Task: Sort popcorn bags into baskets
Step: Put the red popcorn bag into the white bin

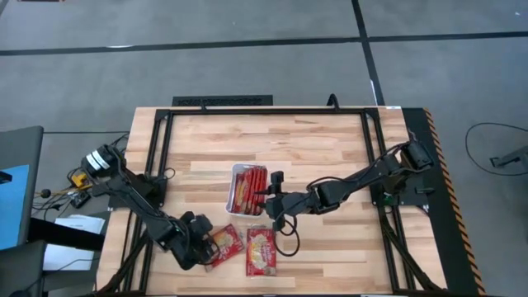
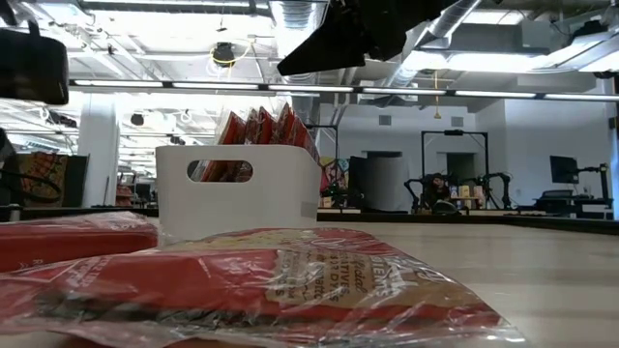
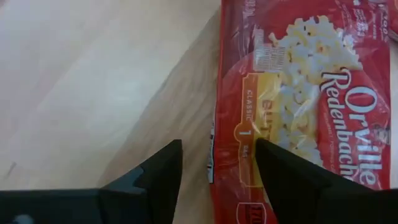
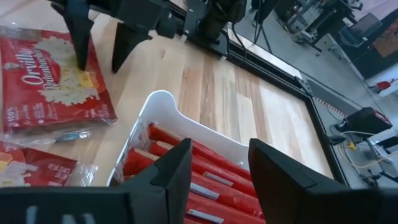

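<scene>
Two popcorn bags (image 1: 261,250) lie flat on the wooden table (image 1: 313,140).

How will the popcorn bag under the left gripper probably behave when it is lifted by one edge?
The popcorn bag is flat in glossy, wrinkled film, so it may slip between the left gripper fingers. It looks thin, so it probably sags somewhat. It cannot roll.

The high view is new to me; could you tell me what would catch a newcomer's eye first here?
First the white basket at mid-table, packed with red popcorn bags standing on edge. Next, two loose bags lying flat near the table's front edge. The left gripper, open, stands at the edge of one of them, while the right gripper, open and empty, hovers over the basket.
</scene>
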{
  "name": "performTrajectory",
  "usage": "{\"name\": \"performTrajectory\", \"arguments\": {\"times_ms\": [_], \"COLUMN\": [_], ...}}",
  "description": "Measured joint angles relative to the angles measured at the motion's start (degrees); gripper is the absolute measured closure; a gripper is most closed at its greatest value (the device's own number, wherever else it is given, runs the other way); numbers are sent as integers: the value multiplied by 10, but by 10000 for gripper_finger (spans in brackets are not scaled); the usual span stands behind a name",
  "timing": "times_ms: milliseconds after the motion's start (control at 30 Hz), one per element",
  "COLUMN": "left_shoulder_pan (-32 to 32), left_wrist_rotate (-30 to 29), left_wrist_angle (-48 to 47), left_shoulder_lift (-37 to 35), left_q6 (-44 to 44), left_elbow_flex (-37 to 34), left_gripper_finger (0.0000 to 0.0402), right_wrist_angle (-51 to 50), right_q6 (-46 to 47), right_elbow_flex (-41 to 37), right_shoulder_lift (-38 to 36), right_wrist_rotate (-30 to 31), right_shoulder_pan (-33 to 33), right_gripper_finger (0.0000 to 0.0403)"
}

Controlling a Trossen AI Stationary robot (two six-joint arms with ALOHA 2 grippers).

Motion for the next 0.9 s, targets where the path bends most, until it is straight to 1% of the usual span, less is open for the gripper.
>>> {"name": "performTrajectory", "arguments": {"times_ms": [67,133,200,300,333,467,533,633,700,767,833,900], "left_shoulder_pan": [3,3,4,3,3,3,0,-6,-12,-17,-19,-18], "left_wrist_rotate": [16,23,33,61,66,63,41,-8,-50,-89,-111,-125], "left_wrist_angle": [12,15,16,21,20,24,24,15,25,25,22,26], "left_shoulder_lift": [4,5,4,5,5,-3,-19,-58,-91,-122,-146,-166], "left_q6": [7,9,9,17,18,33,43,71,88,105,123,142], "left_elbow_flex": [0,0,0,0,0,0,3,10,13,14,14,14], "left_gripper_finger": [221,250,295,374,386,397,400,401,401,401,401,401], "right_wrist_angle": [-1,-2,-3,-3,-5,-10,-12,-12,-12,-8,2,6], "right_q6": [0,0,1,5,7,13,13,14,17,38,57,59], "right_elbow_flex": [0,0,0,0,0,0,0,0,0,0,0,0], "right_shoulder_lift": [0,0,0,0,0,0,0,0,0,0,2,3], "right_wrist_rotate": [0,0,0,1,1,0,0,-9,-37,-85,-131,-153], "right_shoulder_pan": [-2,-4,-4,-5,-5,-5,-5,-5,-8,-13,-18,-20], "right_gripper_finger": [225,227,227,227,227,231,235,238,239,237,233,227]}}
